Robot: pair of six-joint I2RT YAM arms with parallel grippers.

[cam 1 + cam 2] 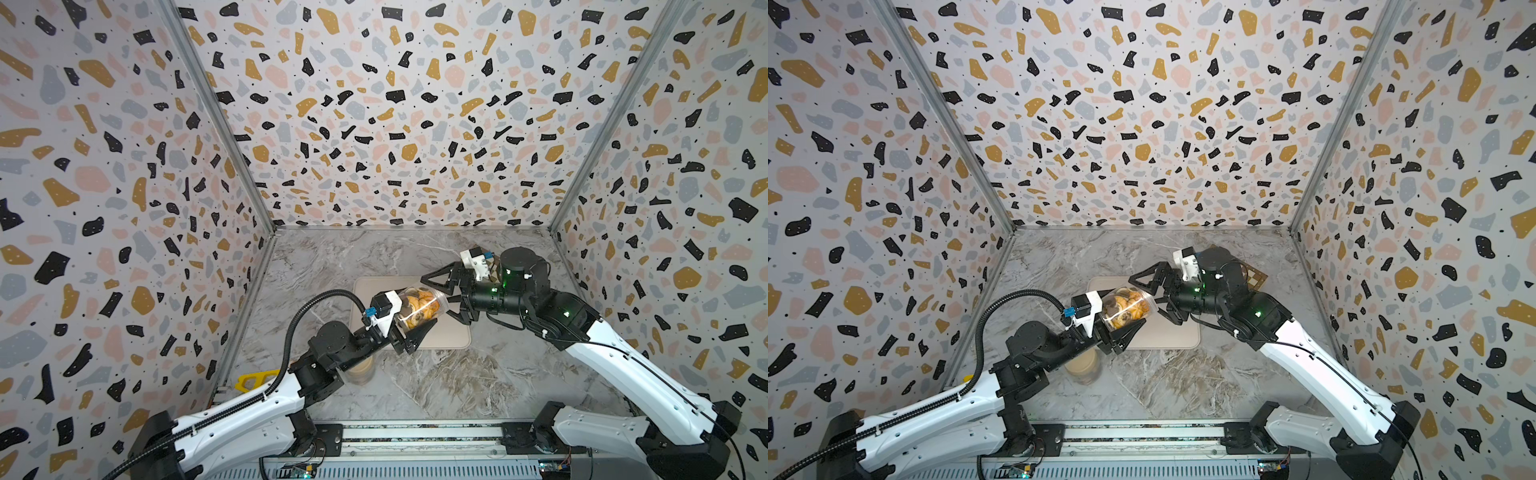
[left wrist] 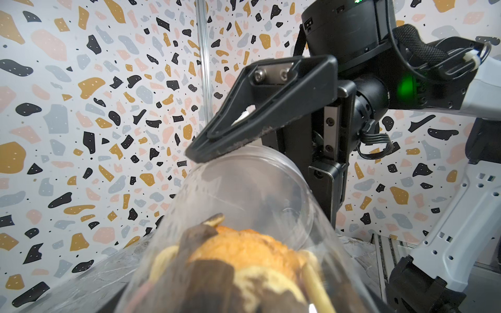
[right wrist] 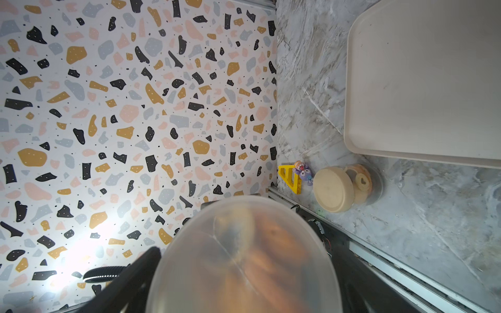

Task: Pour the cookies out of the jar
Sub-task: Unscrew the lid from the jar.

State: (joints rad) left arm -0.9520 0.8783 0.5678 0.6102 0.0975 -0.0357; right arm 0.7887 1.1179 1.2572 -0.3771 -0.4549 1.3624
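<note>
— Cookies (image 1: 417, 309), where?
— Inside clear jar (image 1: 436, 301), held on its side above tray (image 1: 444, 338). L gripper (image 1: 417, 318) clamps jar at cookie end; R gripper (image 1: 437, 294) jaws wide astride lid end, one finger (image 2: 306, 89) touching rim.
— Hidden?
— Jar mouth; R's 2nd finger contact, can't tell.
— Room?
— Lidded jar (image 3: 333, 189) under L arm, near tray corner; walls well apart.
</note>
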